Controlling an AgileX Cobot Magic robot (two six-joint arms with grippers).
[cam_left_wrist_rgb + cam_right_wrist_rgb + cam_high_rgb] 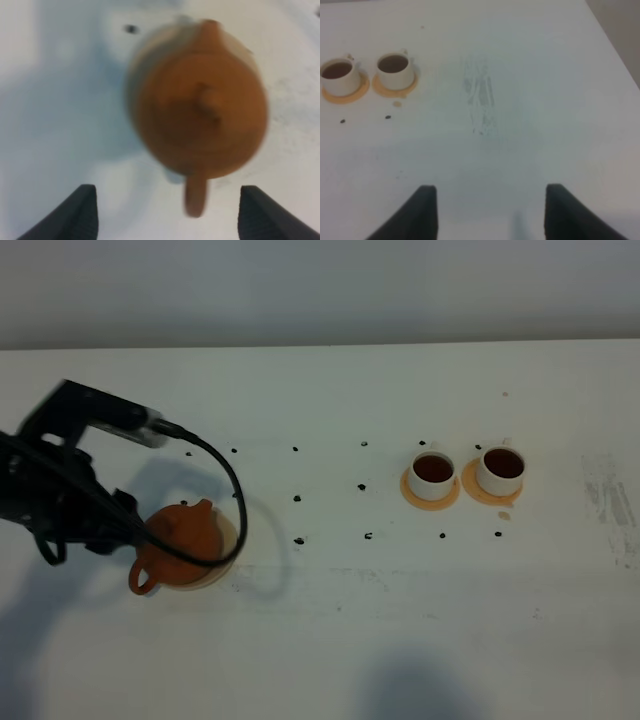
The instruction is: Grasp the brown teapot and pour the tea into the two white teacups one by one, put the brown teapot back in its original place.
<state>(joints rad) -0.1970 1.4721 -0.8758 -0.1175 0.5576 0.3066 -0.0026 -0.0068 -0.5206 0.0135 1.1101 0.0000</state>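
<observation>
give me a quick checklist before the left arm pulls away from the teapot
1. Both white teacups filled: ok, the left cup and right cup hold dark tea.
2. Brown teapot back on its beige coaster: ok, though it sits off-centre.
3. Left gripper released: ok, fingers wide apart, handle between them untouched.
4. Teapot upright, lid on: ok.
5. Spills: not ok, a small tan spot lies by the right cup's saucer.
6. Right gripper clear: ok, open over bare table.

White table w/ small black dots scattered mid-surface, scuffed patch near right edge.
</observation>
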